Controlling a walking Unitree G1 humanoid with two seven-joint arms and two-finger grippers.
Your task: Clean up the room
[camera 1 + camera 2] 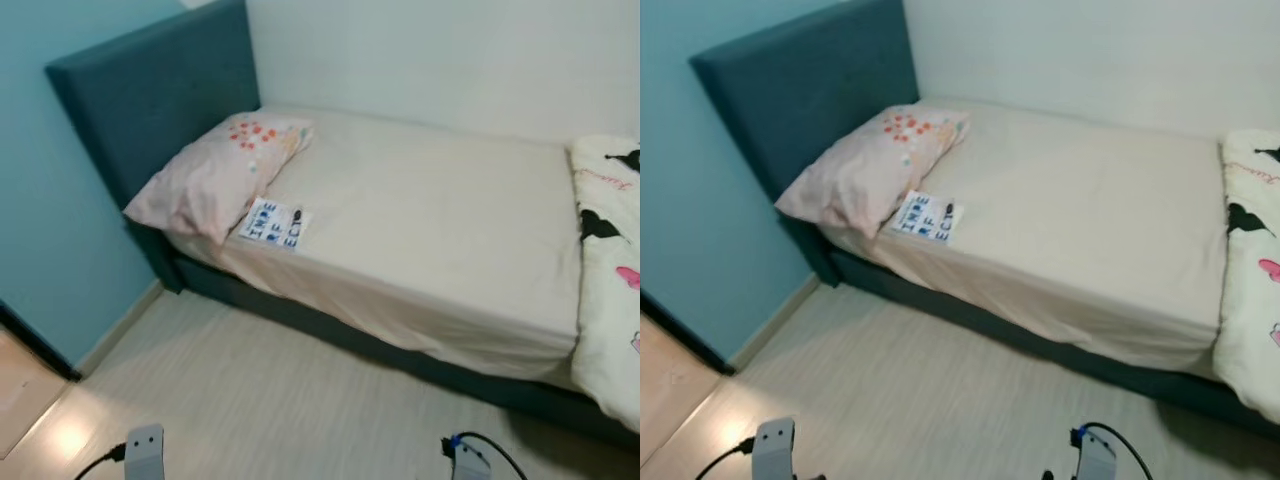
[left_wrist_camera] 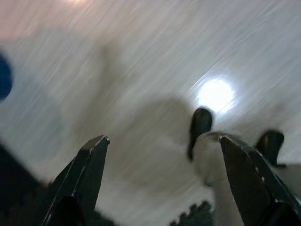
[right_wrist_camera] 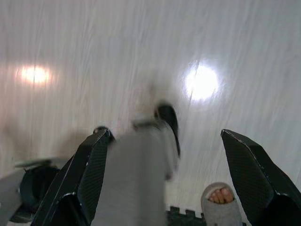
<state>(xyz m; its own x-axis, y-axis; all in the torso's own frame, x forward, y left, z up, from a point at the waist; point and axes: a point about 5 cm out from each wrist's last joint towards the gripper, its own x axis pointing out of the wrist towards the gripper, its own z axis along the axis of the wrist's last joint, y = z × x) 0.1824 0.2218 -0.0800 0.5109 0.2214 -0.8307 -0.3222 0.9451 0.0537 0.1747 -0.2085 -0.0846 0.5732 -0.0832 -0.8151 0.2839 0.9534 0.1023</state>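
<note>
Both grippers are hanging low over the pale wood-look floor point(image 1: 260, 400), holding nothing. Left gripper point(image 2: 164, 155) is pointing down at the floor, its two black fingers point(image 2: 89, 165) spread wide with bare floor and a bright light reflection showing between them. Right gripper point(image 3: 164, 155) is likewise spread wide, empty, aiming at the floor; a blurred grey part of the robot is sitting between its fingers point(image 3: 249, 165). A person's toes in a grey slipper point(image 3: 221, 207) are showing near the robot's feet in the right wrist view.

Head camera is looking down at a single bed point(image 1: 440, 230) with a teal upholstered headboard point(image 1: 160, 90), standing against a white wall, with a light blue wall beside the headboard. Cream fitted sheet is covering the mattress. Pink pillow point(image 1: 215, 170) with orange flower print is lying at the head end, one corner overhanging the mattress edge. Small white card or booklet with dark blue block lettering point(image 1: 272, 222) is lying flat on the sheet just beside the pillow, near the bed's front edge. White printed duvet point(image 1: 605, 270) with black and pink figures is bunching at the foot end, draping over the side toward the floor.
</note>
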